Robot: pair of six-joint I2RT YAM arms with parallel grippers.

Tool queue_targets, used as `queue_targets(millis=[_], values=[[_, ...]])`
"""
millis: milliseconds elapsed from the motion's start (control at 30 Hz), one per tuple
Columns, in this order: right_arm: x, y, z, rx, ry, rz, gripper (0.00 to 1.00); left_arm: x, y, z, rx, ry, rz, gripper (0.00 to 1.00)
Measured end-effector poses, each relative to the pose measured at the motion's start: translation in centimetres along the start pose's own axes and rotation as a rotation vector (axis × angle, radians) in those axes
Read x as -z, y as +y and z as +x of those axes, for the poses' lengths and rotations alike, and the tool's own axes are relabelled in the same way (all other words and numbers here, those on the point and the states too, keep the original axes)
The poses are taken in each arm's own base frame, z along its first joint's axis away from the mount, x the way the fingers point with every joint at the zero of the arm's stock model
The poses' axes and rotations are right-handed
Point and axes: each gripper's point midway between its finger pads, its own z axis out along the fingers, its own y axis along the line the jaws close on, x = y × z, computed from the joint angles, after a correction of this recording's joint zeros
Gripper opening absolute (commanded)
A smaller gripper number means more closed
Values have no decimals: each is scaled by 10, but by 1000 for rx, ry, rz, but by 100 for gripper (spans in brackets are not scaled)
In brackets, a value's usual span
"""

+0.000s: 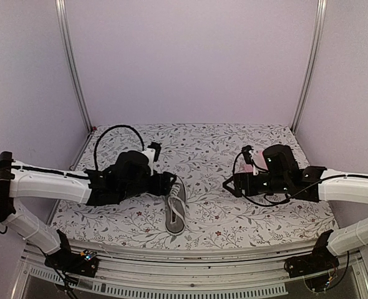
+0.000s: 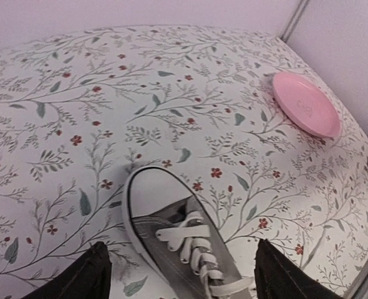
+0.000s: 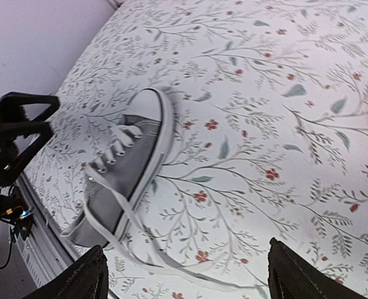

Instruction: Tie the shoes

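A grey canvas low-top sneaker with white laces and a white rubber toe cap (image 1: pixel 175 212) lies on the floral-patterned counter (image 1: pixel 221 143). Its heel is near the front edge and its toe points away from the arm bases. The left fingers (image 2: pixel 84 277) are spread wide and grasp nothing, and the sneaker's toe shows between them. The right fingers (image 3: pixel 309 274) are also spread and empty, well apart from the sneaker. A loose white lace (image 3: pixel 171 261) trails across the counter. A round pink plate (image 2: pixel 305 103) sits off to the right.

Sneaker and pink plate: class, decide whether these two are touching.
Apart. The left wrist view shows the sneaker at the bottom and the pink plate at upper right, with bare flowered tablecloth between them.
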Motion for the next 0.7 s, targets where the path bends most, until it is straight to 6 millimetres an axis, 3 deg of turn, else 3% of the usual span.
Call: queue_targets(millis=[67,200,333,400,533,700], values=[[4,-31,8,-60,2,72,89,-7,-34,2,-72,28,74,76],[15,-82,22,-169,4,192,89,-27,-128,19,-238,106,284,69],[29,-103,18,-243,-45,231,90,-48,-202,62,-390,199,443,56],[36,-105,12,-265,-77,230,91,-58,-220,86,-449,243,484,51],[48,-109,1,-296,-136,227,91,-76,-230,131,-524,343,521,46],[53,-115,2,-316,-153,232,91,-94,-229,153,-561,402,507,39]])
